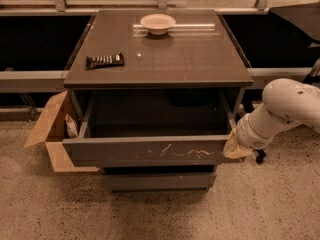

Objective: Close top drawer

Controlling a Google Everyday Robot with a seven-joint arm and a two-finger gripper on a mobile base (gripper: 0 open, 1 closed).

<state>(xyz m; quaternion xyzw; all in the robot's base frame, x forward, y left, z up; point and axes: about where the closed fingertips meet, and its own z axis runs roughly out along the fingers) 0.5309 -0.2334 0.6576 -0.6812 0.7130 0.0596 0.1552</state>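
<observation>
Drawer-closing, contact step: top drawer (150,153) is hanging pulled out below the counter's (200,59) front edge. The gripper (235,147) is sitting at the drawer panel's right end, beneath the front-right corner; whether it is clenched or released cannot be told. The next move is probably calling for a level push straight inward.

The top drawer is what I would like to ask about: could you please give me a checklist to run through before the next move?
1. Top drawer is pulled out and needs a push: ok.
2. Gripper is at the right end of the drawer front: ok. Firm contact: cannot tell.
3. Drawer interior free of anything sticking up: cannot tell, since it is dark inside.
4. Cardboard box is on the floor left of the cabinet, close to the drawer's left corner. Whether it clears the front: cannot tell.
5. Bowl and dark packet on the cabinet top sit back from the front edge: ok.
</observation>
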